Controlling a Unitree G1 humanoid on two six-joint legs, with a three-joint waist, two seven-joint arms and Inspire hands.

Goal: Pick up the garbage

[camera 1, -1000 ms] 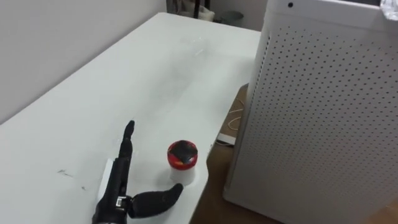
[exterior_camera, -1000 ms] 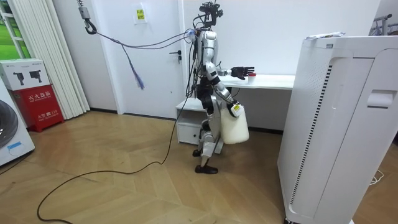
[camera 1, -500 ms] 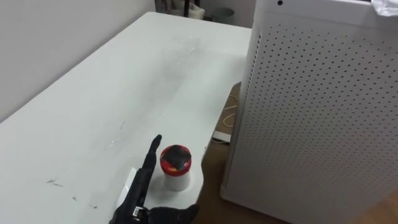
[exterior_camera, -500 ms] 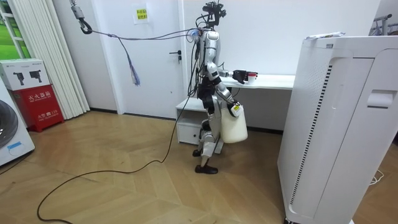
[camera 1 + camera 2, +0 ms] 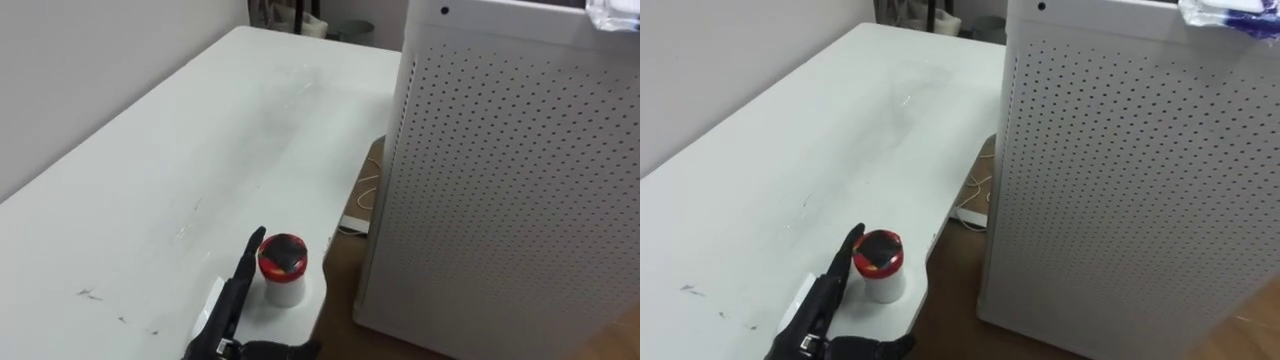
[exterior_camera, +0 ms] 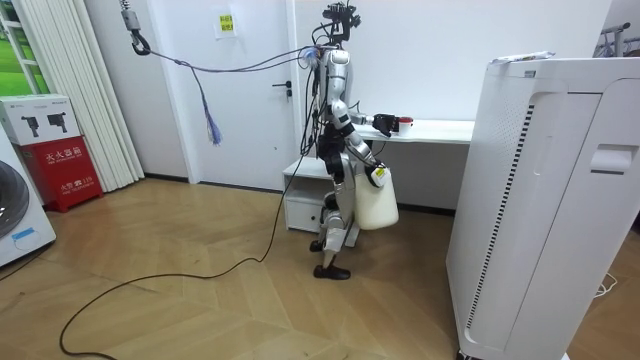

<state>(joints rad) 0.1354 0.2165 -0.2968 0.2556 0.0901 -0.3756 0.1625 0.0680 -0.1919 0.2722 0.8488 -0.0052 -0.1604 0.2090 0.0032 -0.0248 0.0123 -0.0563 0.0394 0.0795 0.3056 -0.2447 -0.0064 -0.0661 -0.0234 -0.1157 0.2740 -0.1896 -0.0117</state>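
You have the small white cup with a red lid and dark centre (image 5: 283, 268) standing upright on the long white table (image 5: 200, 130), at the table's near right corner, close to its rounded edge. The left hand (image 5: 232, 300) is held above the table just left of the cup, its dark fingers straight and pointing away from the robot and its thumb spread apart below the cup, so the hand is unclenched and grips nothing. One fingertip reaches up beside the lid, but you cannot tell whether it touches. The cup's lid and wall show no readable label. Faint dark scuff marks (image 5: 90, 294) sit on the table left of the hand. A tall white perforated cabinet (image 5: 500, 180) stands just beside the table's right edge, with a crumpled clear and blue wrapper (image 5: 1230, 18) on its top and a thin pale cable (image 5: 372, 190) on the floor between it and the table. In the room view the robot stands upright at the table's end, the right hand (image 6: 376, 174) down at its hip holding the top of a white bag (image 6: 377, 205). A yellow sign (image 6: 226, 22) hangs on the wall far from the table, its print too small to read.
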